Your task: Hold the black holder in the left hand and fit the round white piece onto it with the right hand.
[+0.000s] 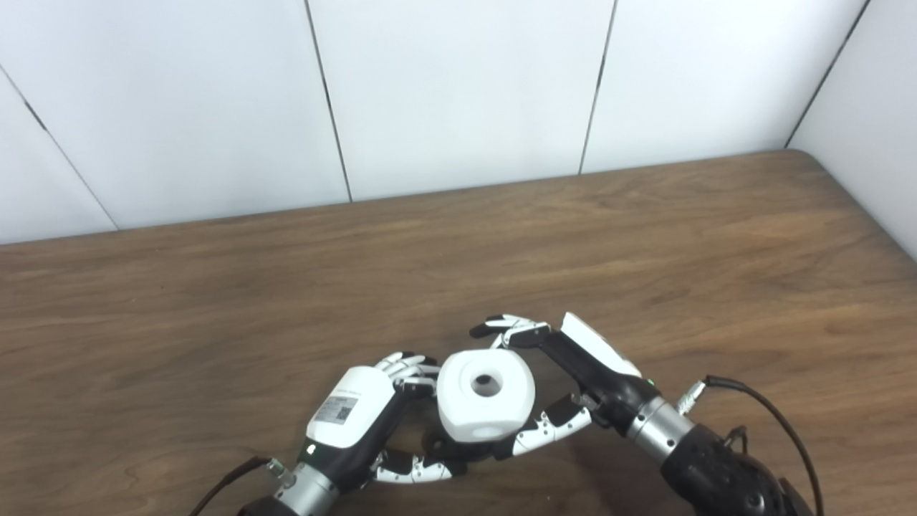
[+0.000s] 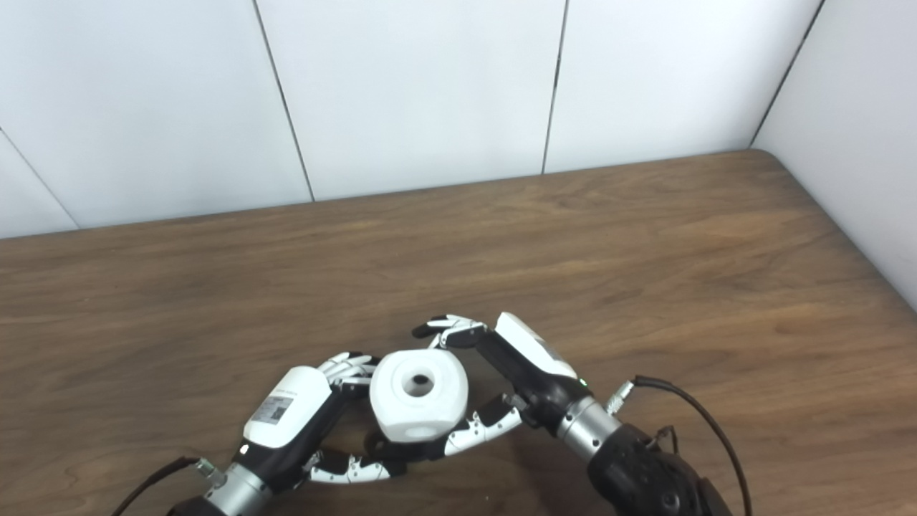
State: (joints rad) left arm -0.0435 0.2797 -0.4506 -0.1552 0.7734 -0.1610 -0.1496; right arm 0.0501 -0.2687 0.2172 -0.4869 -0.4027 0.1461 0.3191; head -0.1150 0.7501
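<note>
Left eye view: two hands (image 1: 354, 416) (image 1: 591, 373) seemingly clasp one round white piece (image 1: 486, 403).

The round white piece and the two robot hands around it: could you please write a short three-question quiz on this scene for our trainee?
1. True or false: the round white piece lies alone on the wooden table, clear of both hands.
2. Which robot hand has its thumb under the near side of the white piece? A) left robot hand B) right robot hand
3. Fill in: the top face of the white piece has a round ____ in its middle.

Key
1. False: it sits between the two hands, with fingers at its sides.
2. B.
3. hole. The black holder shows only as a dark bit beneath the piece.
</note>
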